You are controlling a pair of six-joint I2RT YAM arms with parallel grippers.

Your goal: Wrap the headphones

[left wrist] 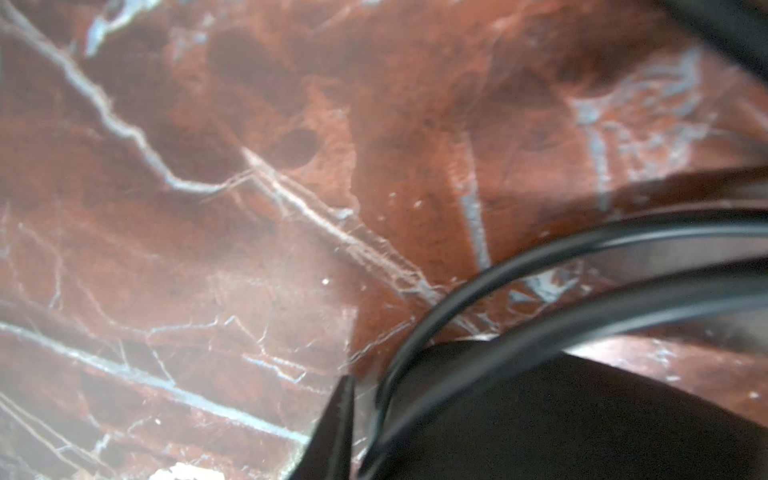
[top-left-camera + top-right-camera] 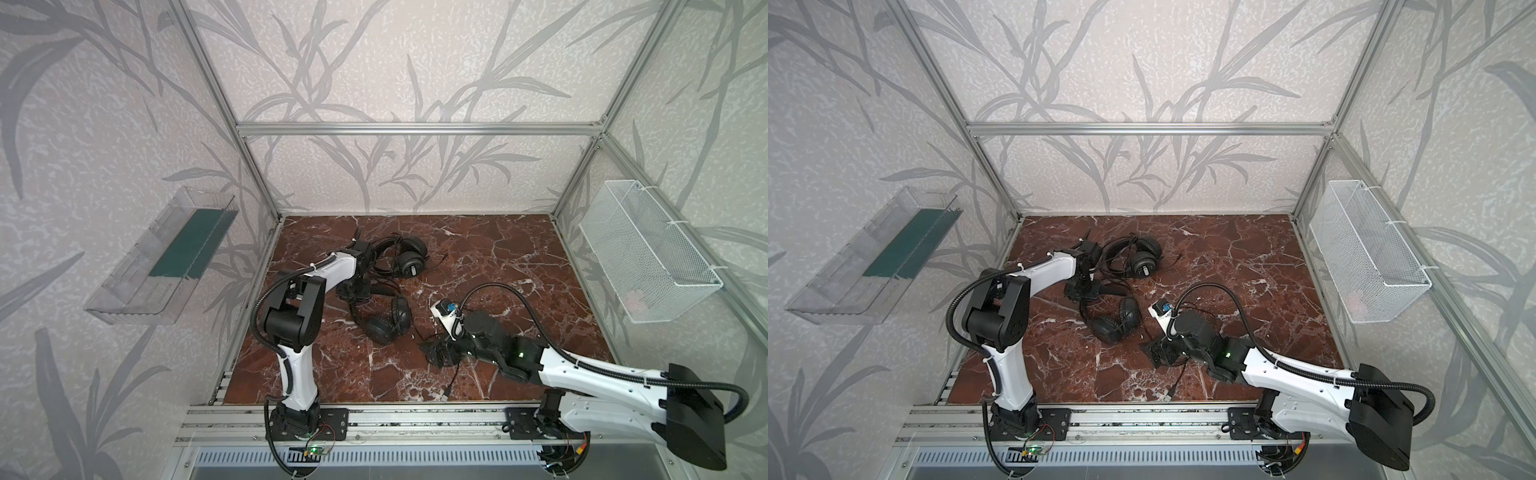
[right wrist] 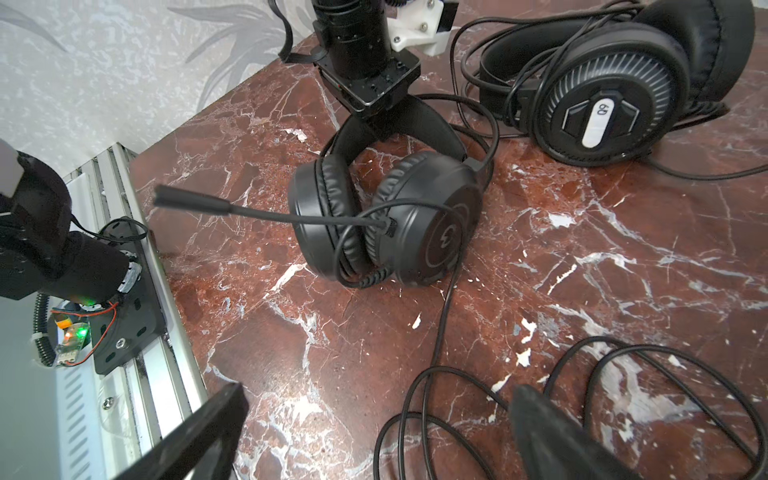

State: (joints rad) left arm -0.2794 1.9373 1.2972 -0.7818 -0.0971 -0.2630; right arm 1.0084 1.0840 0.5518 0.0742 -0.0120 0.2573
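Two black headphones lie on the red marble table (image 2: 498,257). The set with the ridged earcup (image 2: 409,262) (image 2: 1144,262) (image 3: 602,112) sits farther back. The smooth-cupped set (image 2: 380,328) (image 2: 1108,328) (image 3: 415,220) stands on its cups nearer the front, its microphone boom (image 3: 232,208) sticking out. My left gripper (image 2: 353,293) (image 2: 1082,291) (image 1: 370,415) comes down on this set's headband (image 1: 582,249) and is shut on it. My right gripper (image 2: 436,353) (image 2: 1156,353) (image 3: 374,436) hangs open low over loose cable loops (image 3: 415,395).
A clear plastic bin (image 2: 162,262) hangs on the left wall and a white mesh basket (image 2: 648,253) on the right wall. An aluminium rail (image 2: 415,419) runs along the table's front edge. The cable's plug (image 2: 446,395) lies near that rail.
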